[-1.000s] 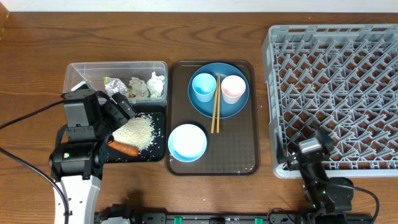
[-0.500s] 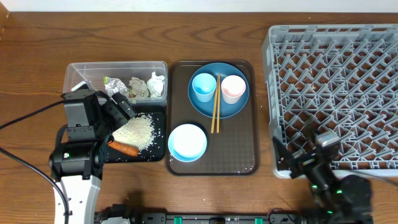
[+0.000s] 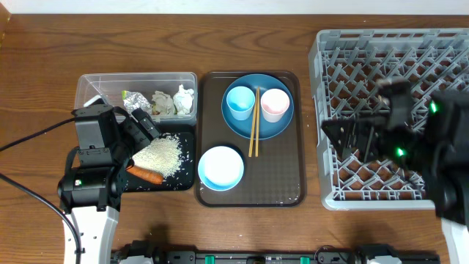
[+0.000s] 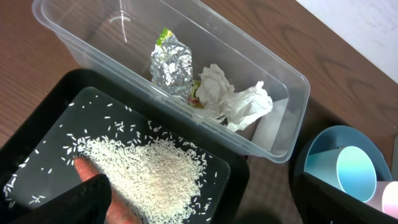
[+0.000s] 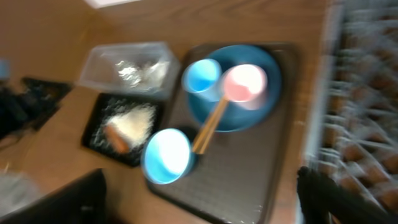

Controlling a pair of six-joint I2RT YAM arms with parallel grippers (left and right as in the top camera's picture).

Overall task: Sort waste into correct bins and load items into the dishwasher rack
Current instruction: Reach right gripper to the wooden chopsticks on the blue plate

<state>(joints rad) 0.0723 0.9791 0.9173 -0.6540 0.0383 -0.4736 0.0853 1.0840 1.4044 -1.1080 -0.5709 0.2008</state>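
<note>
Pose: left gripper (image 3: 144, 123) low over far edge of shallow black rectangular tray (image 3: 187, 176), claw wide apart; right gripper (image 3: 350, 138) raised over left edge of large grey plastic crate (image 3: 440, 37), claw apart, blurred.

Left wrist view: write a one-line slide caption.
Rice heaped in the black tray; foil and tissue in the clear tub behind.

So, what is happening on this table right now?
The waste is already binned: foil wrapper and tissue wads in the clear tub, rice and a carrot in the black tray, where the left end effector hovers open. The blue plate, light-blue cup, pink cup, chopsticks and bowl wait on the brown tray. The right end effector hangs open over the dishwasher rack, which holds no dishes.
</note>
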